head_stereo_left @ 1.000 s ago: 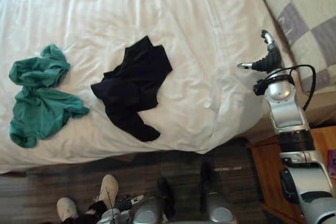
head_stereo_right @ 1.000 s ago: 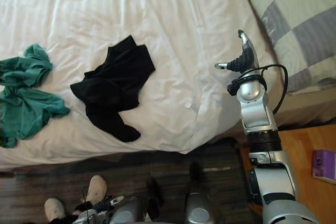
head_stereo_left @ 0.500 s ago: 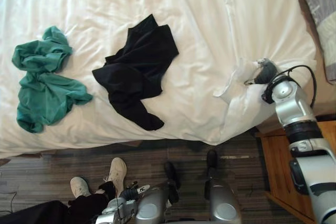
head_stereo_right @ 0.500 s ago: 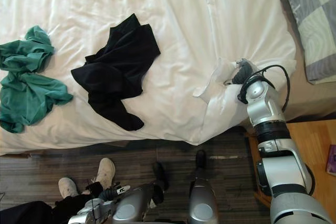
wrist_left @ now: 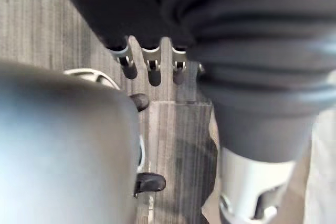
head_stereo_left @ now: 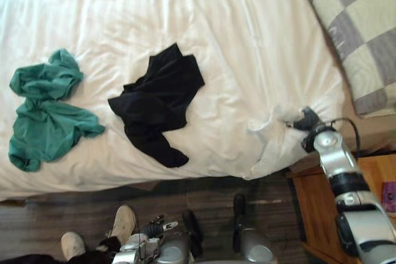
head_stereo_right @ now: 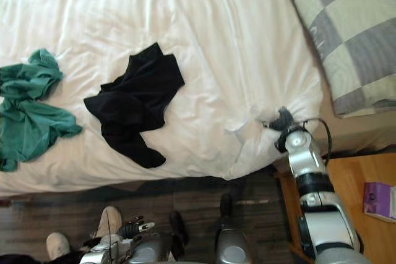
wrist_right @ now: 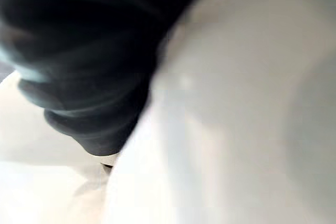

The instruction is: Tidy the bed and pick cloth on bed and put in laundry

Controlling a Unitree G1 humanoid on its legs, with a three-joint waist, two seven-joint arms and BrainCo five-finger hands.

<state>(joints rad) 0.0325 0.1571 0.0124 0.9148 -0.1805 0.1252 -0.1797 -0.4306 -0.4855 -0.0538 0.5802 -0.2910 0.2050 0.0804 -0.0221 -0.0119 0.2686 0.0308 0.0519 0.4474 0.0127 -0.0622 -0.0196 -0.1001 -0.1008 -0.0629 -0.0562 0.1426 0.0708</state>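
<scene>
Black cloth [head_stereo_left: 158,100] and green cloth [head_stereo_left: 43,112] lie on the bed [head_stereo_left: 185,4], the right hand [head_stereo_left: 307,119] buried in bunched sheet [head_stereo_left: 272,129] at its near right corner, fingers nearly closed on the sheet, the left hand [wrist_left: 152,69] hanging open

A crumpled black cloth [head_stereo_left: 158,103] and green cloth [head_stereo_left: 43,112] lie apart on the white bed [head_stereo_left: 247,41].

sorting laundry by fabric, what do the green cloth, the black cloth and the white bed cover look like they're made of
Green cloth: soft matte knit, probably cotton jersey; it crumples in loose rounded folds.
Black cloth: thin matte fabric, weave not readable; it lies limp in flat folds.
White bed cover: smooth woven sheeting, cotton-like, with a slight sheen; faint stripes and sharp creases show.
</scene>
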